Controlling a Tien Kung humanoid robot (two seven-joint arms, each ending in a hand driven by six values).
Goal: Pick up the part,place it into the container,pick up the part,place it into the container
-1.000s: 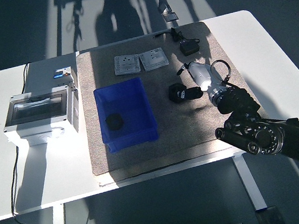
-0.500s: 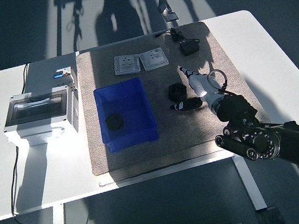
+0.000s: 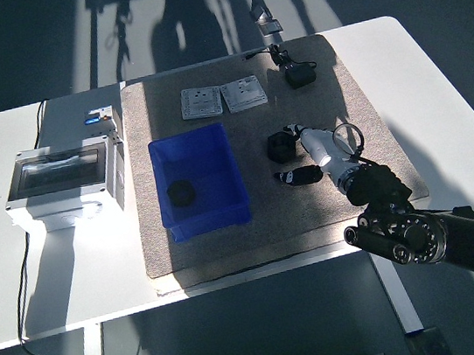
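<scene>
Grey-brown matting [image 3: 330, 208] is spread over the middle of a white table [image 3: 5, 289], and strong sunlight is thrown across both in slanted patches. Dark blue-grey floor is seen beyond the far edge, crossed by long shadows of a stand. The right hand [image 3: 314, 144] is reached in from the lower right corner on a black arm whose round joints hang past the near table edge; its pale back is lit brightly. Its fingers are apart. Just to the left of the hand, touching or nearly touching it, a black part [image 3: 280, 146] lies on the matting. Further left of the hand a blue container [image 3: 219, 149] is set on the matting, and a second black part [image 3: 182, 191] is seen inside it on the floor of the bin. Beyond the hand, toward the far edge, a black adapter [image 3: 298, 73] with its cable is placed, and two grey switch plates [image 3: 223, 98] lie side by side up and to the left. Well to the left of the hand, past the container, a grey enclosure box [image 3: 62, 177] with a clear lid stands on the bare table.
</scene>
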